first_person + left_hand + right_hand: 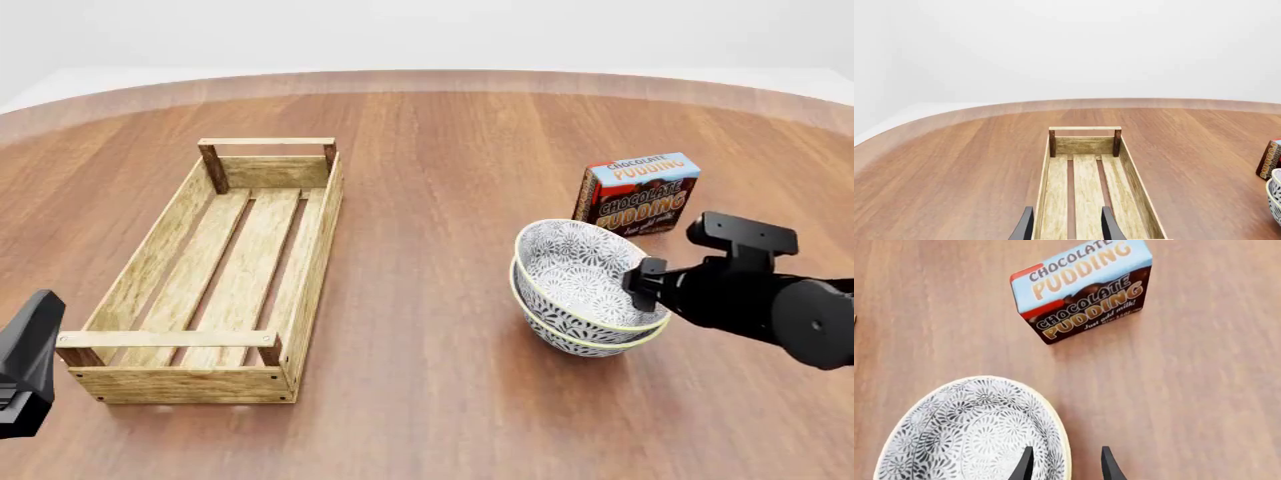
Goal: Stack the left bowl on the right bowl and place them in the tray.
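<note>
Tray (214, 270) is the landmark here: its long axis runs away from the arms, toward the far edge of the tabletop (427, 400). The left end effector (1066, 224), fingers apart and empty, looks straight down that axis from the tray's near end. Well to the right of the tray, the 2 bowls are already nested, the left bowl (577, 268) sitting in the right bowl (587, 338), with a chocolate pudding box (638, 194) just beyond them. The right end effector (1066, 462) straddles the stack's rim on the side away from the tray, fingers spread; whether they pinch it I cannot tell. Judging by this, the right arm is nearer, and the carry goes leftward.
</note>
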Available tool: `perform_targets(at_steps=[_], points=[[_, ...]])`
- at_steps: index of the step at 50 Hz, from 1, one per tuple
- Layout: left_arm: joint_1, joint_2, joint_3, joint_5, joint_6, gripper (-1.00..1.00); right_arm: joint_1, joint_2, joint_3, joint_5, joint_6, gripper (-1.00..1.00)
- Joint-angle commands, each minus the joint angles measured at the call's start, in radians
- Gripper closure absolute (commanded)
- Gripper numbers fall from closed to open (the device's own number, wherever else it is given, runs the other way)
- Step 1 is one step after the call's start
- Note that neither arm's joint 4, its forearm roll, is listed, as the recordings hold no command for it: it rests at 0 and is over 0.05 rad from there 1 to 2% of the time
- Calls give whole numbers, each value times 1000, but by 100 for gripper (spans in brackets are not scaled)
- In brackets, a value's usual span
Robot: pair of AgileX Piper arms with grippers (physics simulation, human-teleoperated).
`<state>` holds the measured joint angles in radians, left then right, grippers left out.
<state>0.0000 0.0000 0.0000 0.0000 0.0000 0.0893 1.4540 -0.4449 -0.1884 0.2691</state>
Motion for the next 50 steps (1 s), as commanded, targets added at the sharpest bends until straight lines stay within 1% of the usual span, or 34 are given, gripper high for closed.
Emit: perform_targets(at_steps=[1, 18, 19, 24, 28, 29, 30, 32, 33, 35, 36, 37, 38, 39, 40, 41, 42, 43, 45, 46, 47, 48, 49, 50], points=[[0, 0, 0, 0, 0, -100, 14, 42, 15, -44, 12, -100], [0, 0, 0, 0, 0, -100, 21, 64, 24, -64, 15, -100], [0, 0, 0, 0, 0, -100, 18, 62, 22, -61, 13, 100], [0, 0, 0, 0, 0, -100, 8, 54, 16, -51, 10, 100], [0, 0, 0, 0, 0, -100, 12, 42, 18, -49, 22, 100], [0, 0, 0, 0, 0, -100, 21, 31, 26, -53, 37, 100], [0, 0, 0, 0, 0, -100, 16, 34, 22, -52, 34, 100], [0, 0, 0, 0, 0, -100, 22, 22, 29, -53, 48, 100], [0, 0, 0, 0, 0, -100, 26, 10, 37, -59, 66, 100], [0, 0, 0, 0, 0, -100, 26, 0, 39, -59, 75, 100], [0, 0, 0, 0, 0, -100, 30, -14, 47, -66, 95, 100], [0, 0, 0, 0, 0, -100, 30, -14, 47, -66, 95, 100], [0, 0, 0, 0, 0, -100, 32, -51, 55, -65, 122, 100], [0, 0, 0, 0, 0, -100, 32, -51, 55, -65, 122, 100], [0, 0, 0, 0, 0, -100, 37, -77, 60, -61, 139, 100], [0, 0, 0, 0, 0, -100, 52, -121, 69, -49, 166, 100], [0, 0, 0, 0, 0, -100, 45, -135, 62, -39, 168, 100], [0, 0, 0, 0, 0, -100, 53, -173, 60, -24, 185, 100], [0, 0, 0, 0, 0, -100, 43, -212, 43, 3, 192, 100], [0, 0, 0, 0, 0, -100, 68, -287, 55, 10, 234, 100], [0, 0, 0, 0, 0, -100, 68, -288, 55, 11, 234, 100], [0, 0, 0, 0, 0, -100, 58, -332, 27, 48, 248, 100], [0, 0, 0, 0, 0, -100, 69, -371, 30, 57, 274, 100], [0, 0, 0, 0, 0, -100, 59, -372, 16, 67, 277, 100]])
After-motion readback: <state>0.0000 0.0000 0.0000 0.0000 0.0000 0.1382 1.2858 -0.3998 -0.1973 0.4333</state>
